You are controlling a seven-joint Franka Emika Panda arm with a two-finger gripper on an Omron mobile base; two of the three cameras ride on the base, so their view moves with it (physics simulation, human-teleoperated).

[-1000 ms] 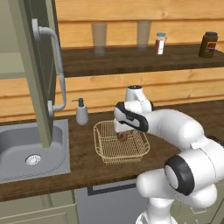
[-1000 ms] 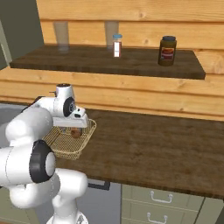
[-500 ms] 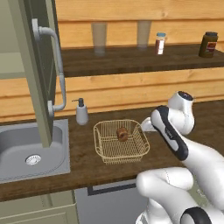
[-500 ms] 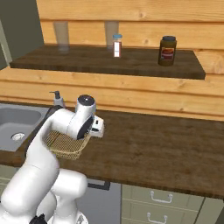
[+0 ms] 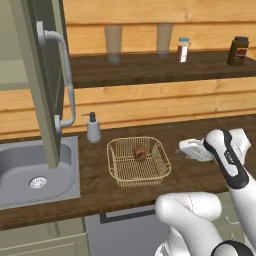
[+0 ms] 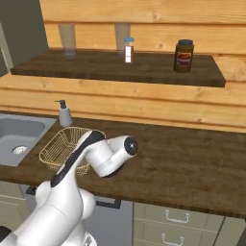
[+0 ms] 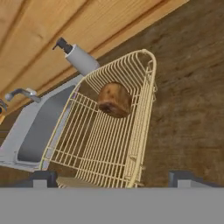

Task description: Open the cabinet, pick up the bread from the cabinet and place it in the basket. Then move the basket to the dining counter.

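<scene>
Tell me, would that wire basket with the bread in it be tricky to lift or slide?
Probably light: the basket is open wire mesh holding only a small bread. It looks stiff, so it should keep its shape when gripped by the rim. The round bread lies loose on the mesh floor, so it may roll if the basket is tilted or jerked.

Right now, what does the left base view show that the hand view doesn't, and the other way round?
Left base view alone: the open cabinet door with its long handle, the upper shelf holding a shaker and a dark jar, and the arm pulled back right of the basket. Hand view alone: the open claw tips and the faucet. Both: basket, bread inside it, soap dispenser, sink.
</scene>
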